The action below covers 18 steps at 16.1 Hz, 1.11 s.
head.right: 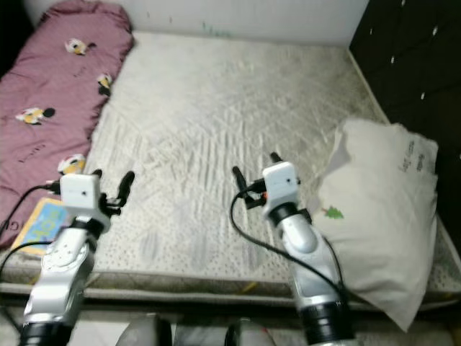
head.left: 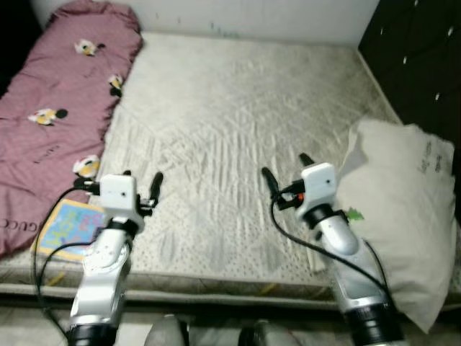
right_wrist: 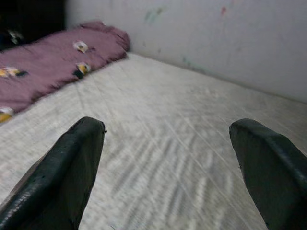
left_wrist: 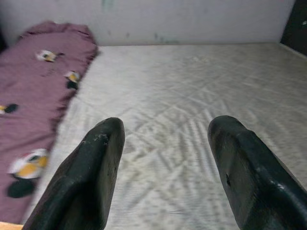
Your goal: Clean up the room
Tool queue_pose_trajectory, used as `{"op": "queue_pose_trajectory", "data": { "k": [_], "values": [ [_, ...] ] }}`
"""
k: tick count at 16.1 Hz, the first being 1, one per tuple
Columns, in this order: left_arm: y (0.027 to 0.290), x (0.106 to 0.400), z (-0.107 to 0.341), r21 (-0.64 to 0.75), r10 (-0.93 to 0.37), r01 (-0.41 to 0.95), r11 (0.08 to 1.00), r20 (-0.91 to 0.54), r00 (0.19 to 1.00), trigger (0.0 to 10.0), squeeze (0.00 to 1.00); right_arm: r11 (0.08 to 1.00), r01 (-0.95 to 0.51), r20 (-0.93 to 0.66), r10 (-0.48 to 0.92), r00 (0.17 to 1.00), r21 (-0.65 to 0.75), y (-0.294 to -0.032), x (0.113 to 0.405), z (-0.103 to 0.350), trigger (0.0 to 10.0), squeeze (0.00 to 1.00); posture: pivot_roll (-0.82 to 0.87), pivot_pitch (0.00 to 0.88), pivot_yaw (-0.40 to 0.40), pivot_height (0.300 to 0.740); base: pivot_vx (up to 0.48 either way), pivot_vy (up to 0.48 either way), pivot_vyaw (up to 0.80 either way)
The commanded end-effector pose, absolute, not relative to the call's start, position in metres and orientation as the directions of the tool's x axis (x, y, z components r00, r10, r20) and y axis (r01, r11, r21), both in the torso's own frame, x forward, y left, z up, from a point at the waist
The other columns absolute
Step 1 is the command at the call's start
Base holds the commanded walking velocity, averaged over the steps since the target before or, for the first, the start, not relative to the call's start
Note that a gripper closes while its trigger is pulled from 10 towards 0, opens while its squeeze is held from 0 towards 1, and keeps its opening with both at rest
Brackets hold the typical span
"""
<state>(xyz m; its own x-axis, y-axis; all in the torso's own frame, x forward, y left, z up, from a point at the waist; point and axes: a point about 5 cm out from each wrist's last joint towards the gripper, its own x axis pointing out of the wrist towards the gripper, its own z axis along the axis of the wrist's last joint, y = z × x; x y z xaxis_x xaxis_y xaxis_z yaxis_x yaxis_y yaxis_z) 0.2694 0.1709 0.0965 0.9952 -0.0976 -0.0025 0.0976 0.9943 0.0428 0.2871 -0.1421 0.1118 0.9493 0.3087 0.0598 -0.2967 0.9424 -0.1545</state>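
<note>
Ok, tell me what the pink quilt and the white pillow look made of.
Pink quilt: soft padded fabric, likely matte cotton; it puckers and carries printed cartoon figures. White pillow: stuffed cloth, matte, creased and slumped, with small printed marks.

Open mattress ahead, flanked by bedding on both sides

The mattress [head.left: 238, 130] lies bare through its middle up to the wall [head.left: 252, 14]. A maroon quilt [head.left: 50, 108] covers its left strip, with a colourful book [head.left: 68, 227] at the near left edge. A white pillow [head.left: 400, 209] bulks along the right side, below a dark cabinet [head.left: 421, 58].
</note>
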Motion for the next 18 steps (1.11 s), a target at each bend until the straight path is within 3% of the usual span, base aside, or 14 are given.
{"op": "queue_pose_trajectory", "data": {
  "k": [1, 3, 16, 18],
  "values": [
    [0.169, 0.269, 0.096, 0.056, -0.115, 0.115, 0.992, -0.008, 0.993, 10.0, 0.00, 0.943, -0.294, 0.054, 0.306, 0.951, -0.158, -0.143, 0.287, 0.112, 10.0, 0.00, 0.01, 0.106, -0.052, 0.740, 0.000, 0.000, 0.00],
    [0.169, 0.270, 0.098, 0.064, -0.119, 0.119, 0.991, 0.001, 0.993, 10.0, 0.00, 0.941, -0.296, 0.060, 0.310, 0.949, -0.165, -0.142, 0.290, 0.116, 10.0, 0.00, 0.01, 0.120, -0.054, 0.740, 0.000, 0.000, -0.61],
    [0.171, 0.271, 0.095, 0.080, -0.127, 0.127, 0.989, -0.007, 0.992, 10.0, 0.00, 0.944, -0.278, 0.063, 0.292, 0.954, -0.178, -0.145, 0.291, 0.113, 10.0, 0.00, 0.01, 0.087, -0.051, 0.740, 0.000, -0.320, 0.00],
    [0.171, 0.271, 0.096, 0.077, -0.126, 0.126, 0.989, -0.003, 0.992, 10.0, 0.00, 0.943, -0.281, 0.063, 0.296, 0.953, -0.179, -0.144, 0.291, 0.112, 10.0, 0.00, 0.01, 0.084, -0.052, 0.740, 0.000, 0.000, 0.00]
  ]
}}
